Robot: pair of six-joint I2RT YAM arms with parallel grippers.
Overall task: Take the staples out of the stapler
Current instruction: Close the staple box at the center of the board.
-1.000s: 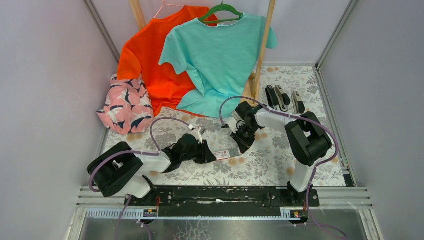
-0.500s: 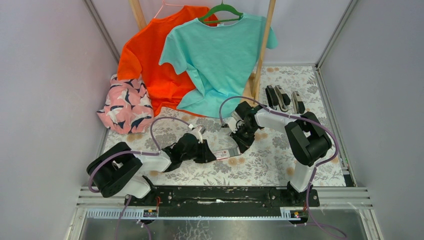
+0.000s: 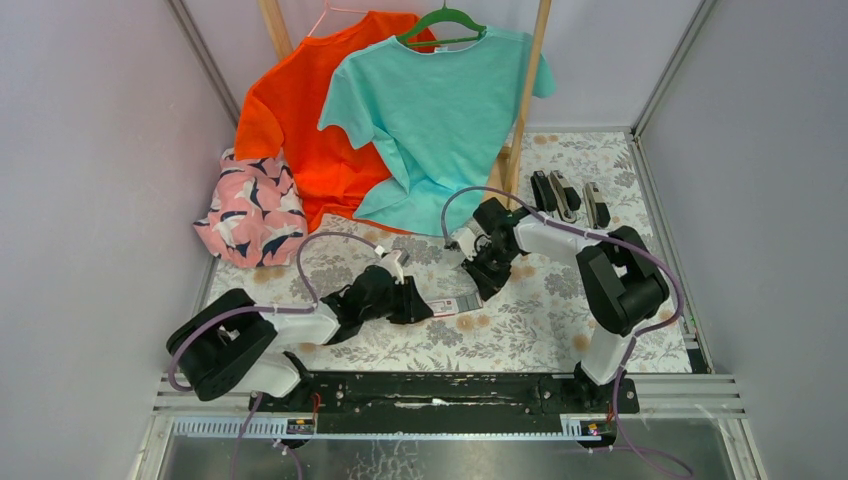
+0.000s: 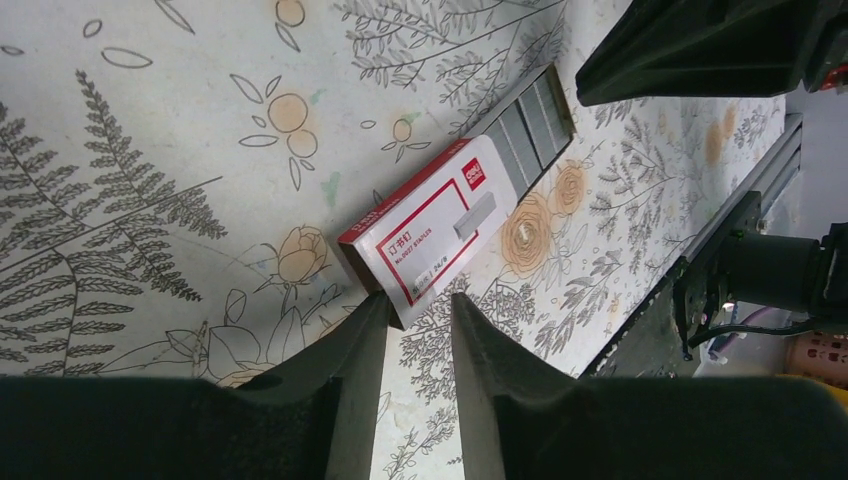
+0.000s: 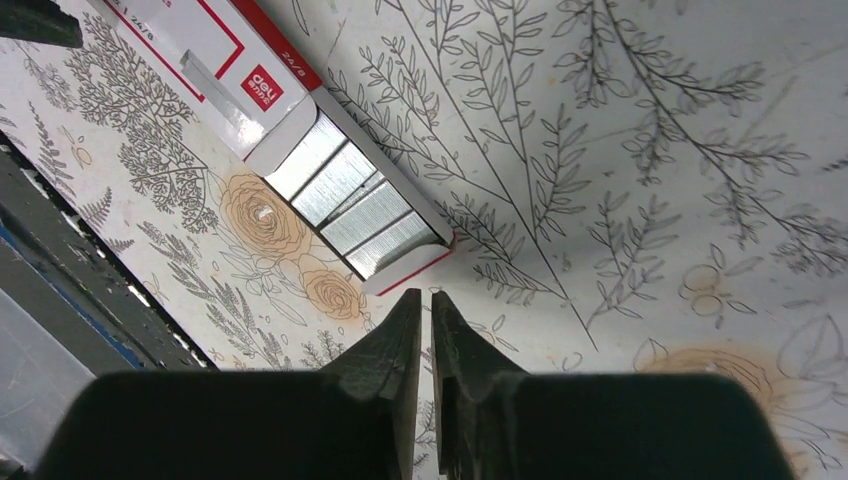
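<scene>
The staples are seen as short silvery strips packed side by side in the slid-out tray of a small white cardboard box edged and lettered in red. The box is laid flat on the flower-printed tablecloth near the middle of the table, with its tray pulled out toward the right arm.

The box is flanked by both grippers. The left gripper is held at the closed end, its fingers parted a little, and the near corner of the box sits at the mouth of that gap. Whether the corner is touched cannot be told, and nothing is clamped. The right gripper is held just beside the open tray end, its fingers drawn almost together with only a slit left, and nothing is held between them.

The left arm is stretched low across the cloth from its base toward the centre. The right arm is folded, with its elbow raised at the right and its wrist turned down and back toward the box. Three black staplers are lined up at the far right of the table, well apart from both grippers.
</scene>
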